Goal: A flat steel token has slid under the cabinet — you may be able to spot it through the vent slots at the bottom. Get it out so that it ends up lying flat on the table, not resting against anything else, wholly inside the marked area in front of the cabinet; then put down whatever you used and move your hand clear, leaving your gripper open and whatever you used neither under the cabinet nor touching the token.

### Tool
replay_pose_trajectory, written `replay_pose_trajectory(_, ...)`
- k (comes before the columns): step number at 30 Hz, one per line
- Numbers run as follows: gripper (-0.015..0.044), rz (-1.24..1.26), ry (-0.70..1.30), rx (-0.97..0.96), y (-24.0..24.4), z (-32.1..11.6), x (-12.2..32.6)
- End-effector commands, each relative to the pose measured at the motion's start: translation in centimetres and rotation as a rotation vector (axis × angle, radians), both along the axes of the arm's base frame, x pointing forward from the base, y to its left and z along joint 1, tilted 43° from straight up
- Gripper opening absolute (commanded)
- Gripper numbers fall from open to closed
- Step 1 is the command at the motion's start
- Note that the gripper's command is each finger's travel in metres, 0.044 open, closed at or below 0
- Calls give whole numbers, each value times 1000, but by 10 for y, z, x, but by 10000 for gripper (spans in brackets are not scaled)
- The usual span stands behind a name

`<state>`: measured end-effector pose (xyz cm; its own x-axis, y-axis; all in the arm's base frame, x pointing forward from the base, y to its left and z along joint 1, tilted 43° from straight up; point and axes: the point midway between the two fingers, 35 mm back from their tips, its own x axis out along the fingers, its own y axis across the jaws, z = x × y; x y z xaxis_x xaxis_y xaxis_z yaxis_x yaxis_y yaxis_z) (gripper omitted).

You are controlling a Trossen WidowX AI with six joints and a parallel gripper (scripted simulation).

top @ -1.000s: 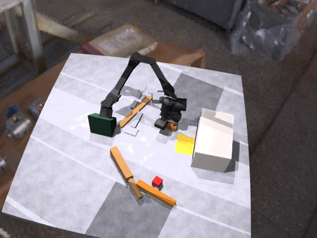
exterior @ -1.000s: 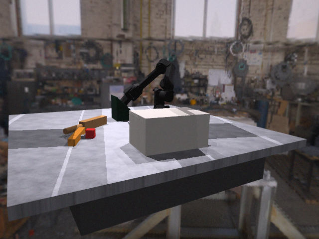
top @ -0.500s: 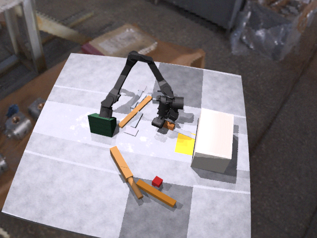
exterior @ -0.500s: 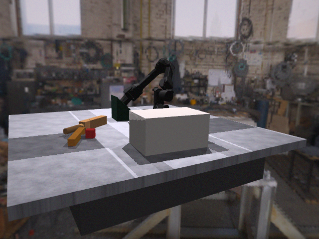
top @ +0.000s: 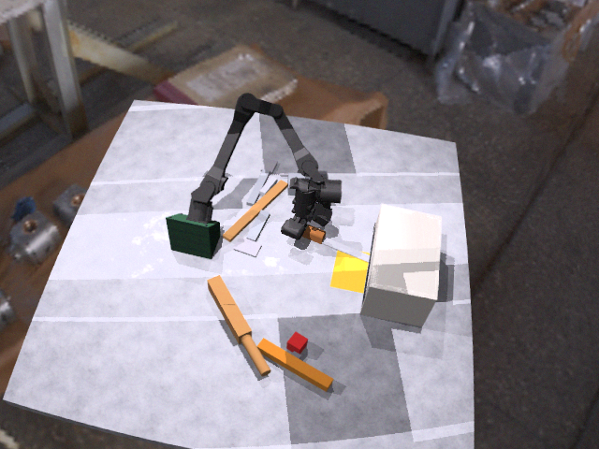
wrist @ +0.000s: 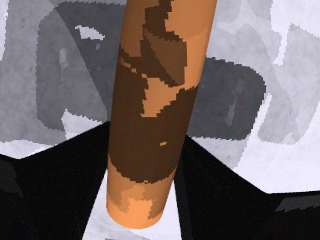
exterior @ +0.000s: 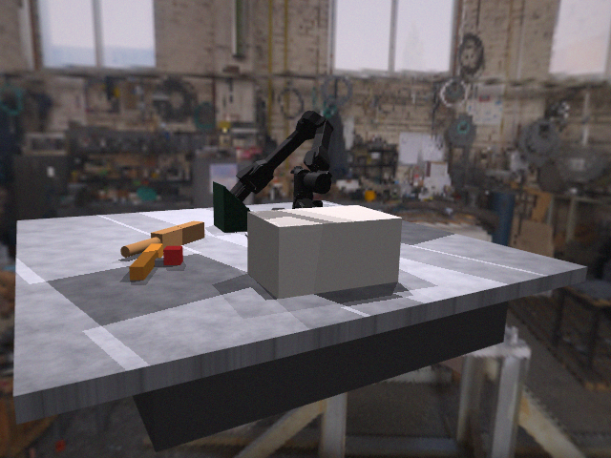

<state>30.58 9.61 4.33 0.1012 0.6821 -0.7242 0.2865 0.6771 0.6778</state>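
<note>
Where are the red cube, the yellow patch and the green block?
Red cube (top: 296, 341) (exterior: 173, 256): top view, upper face; exterior view, side.
Yellow patch (top: 348, 274): top view, middle.
Green block (top: 192, 237) (exterior: 227, 212): both views, side.

Cabinet (top: 403, 251) (exterior: 340, 256) apparently blocking far side

A white, boxy cabinet (top: 406, 241) (exterior: 340, 256) stands right of center, overhead, beside a flat yellow marked area (top: 348, 275); an orange-handled tool (top: 316, 235) (wrist: 155, 125), gripped, points its thin pale shaft toward it.
</note>
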Motion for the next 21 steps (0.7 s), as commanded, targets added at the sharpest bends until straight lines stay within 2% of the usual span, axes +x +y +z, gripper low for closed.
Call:
replay_pose_trajectory(1,0,-2,8,1,3,0,-8)
replay_pose_trajectory(21,0,-2,9,1,11,5,-31)
